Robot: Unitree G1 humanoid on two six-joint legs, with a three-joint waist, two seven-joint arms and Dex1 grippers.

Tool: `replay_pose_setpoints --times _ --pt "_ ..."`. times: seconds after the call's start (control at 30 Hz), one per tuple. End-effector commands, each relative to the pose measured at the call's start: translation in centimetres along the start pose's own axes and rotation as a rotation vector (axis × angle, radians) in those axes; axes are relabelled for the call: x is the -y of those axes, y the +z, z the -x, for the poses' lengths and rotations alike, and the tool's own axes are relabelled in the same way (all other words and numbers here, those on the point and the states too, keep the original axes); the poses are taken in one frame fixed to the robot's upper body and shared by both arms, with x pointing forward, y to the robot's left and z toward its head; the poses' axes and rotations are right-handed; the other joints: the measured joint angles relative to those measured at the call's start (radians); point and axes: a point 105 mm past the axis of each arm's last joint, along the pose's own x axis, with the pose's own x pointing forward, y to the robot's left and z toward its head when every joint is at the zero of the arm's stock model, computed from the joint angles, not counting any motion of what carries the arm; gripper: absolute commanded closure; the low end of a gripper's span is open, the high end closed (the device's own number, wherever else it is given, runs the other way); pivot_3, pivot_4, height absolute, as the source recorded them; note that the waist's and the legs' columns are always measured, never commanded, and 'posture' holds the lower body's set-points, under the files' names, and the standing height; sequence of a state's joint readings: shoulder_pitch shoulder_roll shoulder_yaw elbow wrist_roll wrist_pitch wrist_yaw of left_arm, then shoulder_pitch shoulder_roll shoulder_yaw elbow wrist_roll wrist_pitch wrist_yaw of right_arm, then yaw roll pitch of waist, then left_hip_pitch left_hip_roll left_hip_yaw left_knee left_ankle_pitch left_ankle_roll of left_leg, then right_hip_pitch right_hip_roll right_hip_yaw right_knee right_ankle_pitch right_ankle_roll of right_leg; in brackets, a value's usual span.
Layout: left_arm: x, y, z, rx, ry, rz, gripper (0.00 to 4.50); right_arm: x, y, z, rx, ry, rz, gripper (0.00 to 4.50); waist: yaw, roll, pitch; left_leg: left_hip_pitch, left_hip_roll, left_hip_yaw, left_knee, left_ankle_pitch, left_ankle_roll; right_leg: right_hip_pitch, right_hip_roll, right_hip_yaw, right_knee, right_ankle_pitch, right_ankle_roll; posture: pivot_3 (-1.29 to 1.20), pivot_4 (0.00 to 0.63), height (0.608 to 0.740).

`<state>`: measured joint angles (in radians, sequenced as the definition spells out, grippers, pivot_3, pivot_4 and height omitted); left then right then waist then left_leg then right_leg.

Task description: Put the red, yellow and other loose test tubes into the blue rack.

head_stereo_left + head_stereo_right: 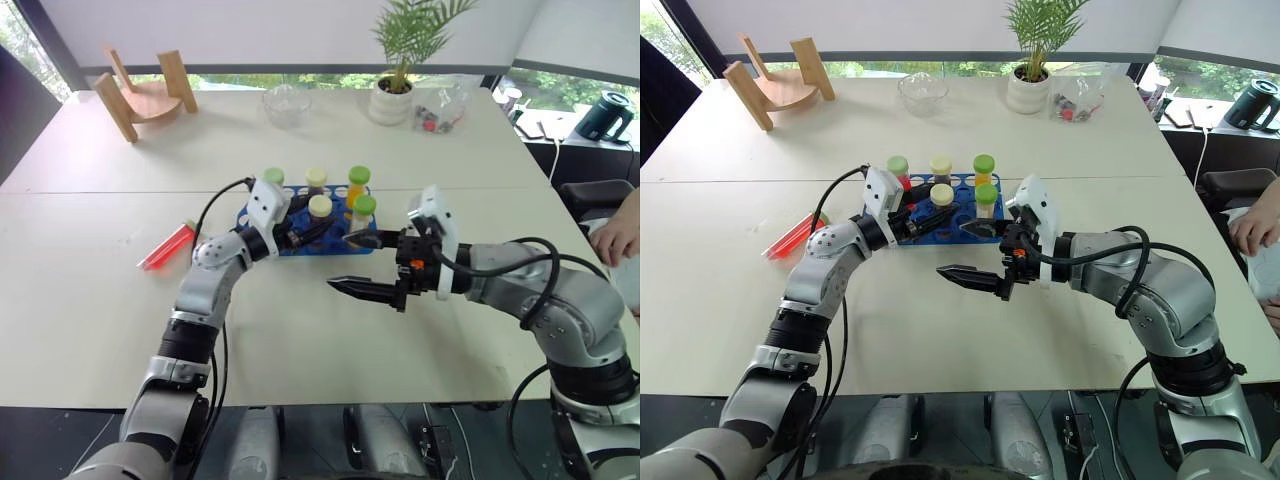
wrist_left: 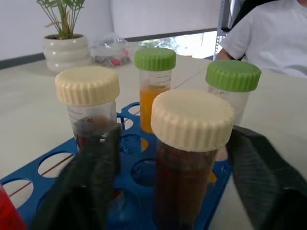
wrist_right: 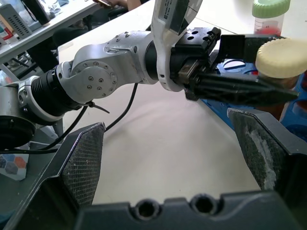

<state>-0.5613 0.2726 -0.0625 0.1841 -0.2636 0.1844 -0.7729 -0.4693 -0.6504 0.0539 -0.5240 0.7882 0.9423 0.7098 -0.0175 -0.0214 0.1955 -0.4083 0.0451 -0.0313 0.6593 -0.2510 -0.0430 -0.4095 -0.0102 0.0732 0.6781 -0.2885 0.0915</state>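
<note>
The left gripper (image 2: 172, 191) stands spread around a cream-capped tube (image 2: 189, 158) seated in the rack (image 1: 300, 235), fingers off it; the wrist view shows dark liquid. The right gripper (image 1: 352, 262) hangs wide beside it. A red tube (image 1: 166, 247) lies loose on the table (image 1: 80, 300)

Cream-capped tube of dark brownish-red liquid (image 2: 189, 158) standing upright in the blue rack (image 2: 57, 167), the left gripper's fingers (image 2: 86, 182) flanking it, spread wide and apart from it.
</note>
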Motion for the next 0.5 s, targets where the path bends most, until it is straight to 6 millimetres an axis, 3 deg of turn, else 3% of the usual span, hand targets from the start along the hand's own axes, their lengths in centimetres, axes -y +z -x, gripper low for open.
replay_pose_setpoints --times 0.03,0.13,0.27,0.4,0.5 --pt "-1.1 4.1 2.2 -0.016 0.018 -0.075 0.19 -0.6 0.3 0.2 0.017 0.012 0.030 0.00 -0.004 0.000 0.000 0.000 0.000 0.000 -0.001 0.000 0.000 0.000 0.000 0.000 0.000 0.000 0.000 0.00 0.150 0.740" --pt "-0.8 7.9 5.2 -0.077 -0.044 -0.055 0.19 -1.0 0.0 0.3 0.010 0.029 0.023 0.00 -0.006 0.000 0.001 0.000 0.001 0.000 -0.006 0.000 0.000 -0.002 0.000 0.000 -0.001 0.000 0.000 0.00 0.150 0.740" --pt "-3.3 11.3 10.8 -0.348 -0.019 -0.090 0.19 -2.2 0.0 -0.1 0.009 0.112 0.015 0.00 -0.020 0.000 0.001 0.000 0.001 0.000 -0.011 0.000 -0.001 -0.004 0.001 0.000 -0.004 -0.001 -0.001 0.00 0.150 0.740" --pt "-7.3 10.7 14.7 -0.654 0.040 -0.084 0.19 -3.9 0.5 -1.1 0.022 0.238 0.018 0.00 -0.024 0.002 0.002 0.001 0.001 0.000 -0.013 0.000 -0.001 -0.002 0.000 -0.001 -0.010 -0.001 -0.002 0.00 0.150 0.740" --pt "-10.5 9.3 15.6 -0.793 0.085 -0.084 0.19 -4.8 0.7 -1.9 0.016 0.297 0.030 0.00 -0.020 0.002 0.002 0.000 0.001 0.000 -0.013 0.000 -0.001 -0.002 0.000 -0.002 -0.011 -0.003 -0.005 0.00 0.150 0.740"
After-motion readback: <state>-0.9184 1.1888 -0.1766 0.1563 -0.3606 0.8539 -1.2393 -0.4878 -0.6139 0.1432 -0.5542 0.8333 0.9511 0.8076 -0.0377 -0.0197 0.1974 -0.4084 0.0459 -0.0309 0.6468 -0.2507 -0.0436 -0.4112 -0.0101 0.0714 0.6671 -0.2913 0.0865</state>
